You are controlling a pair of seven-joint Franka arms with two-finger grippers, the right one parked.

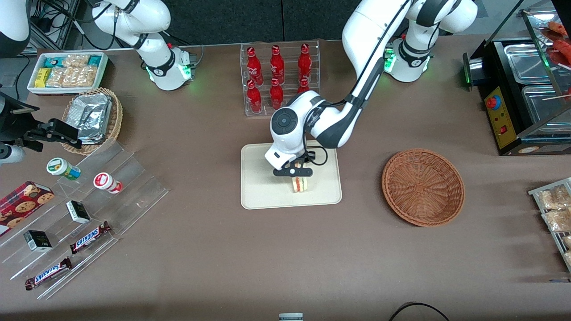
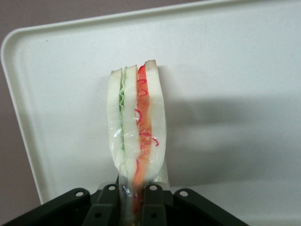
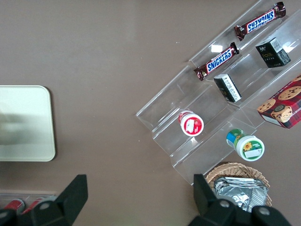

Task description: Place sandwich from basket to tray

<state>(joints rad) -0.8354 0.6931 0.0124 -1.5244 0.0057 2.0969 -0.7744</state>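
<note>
From the front, the gripper [image 1: 298, 174] hung over the tray [image 1: 258, 191], clamped on the sandwich [image 1: 299, 184], which stood on edge with its lower end at the tray surface, in the part of the tray nearer the camera. The basket [image 1: 423, 187] sat well apart from the tray, toward the working arm's end of the table, with nothing in it. In the left wrist view, the fingers [image 2: 153, 207] pinched the sandwich [image 2: 137, 127] at one end, its layered cut edge facing the camera above the tray [image 2: 235, 70]. In the right wrist view, two corners of the tray [image 3: 23, 125] showed on the brown table [image 3: 108, 70].
</note>
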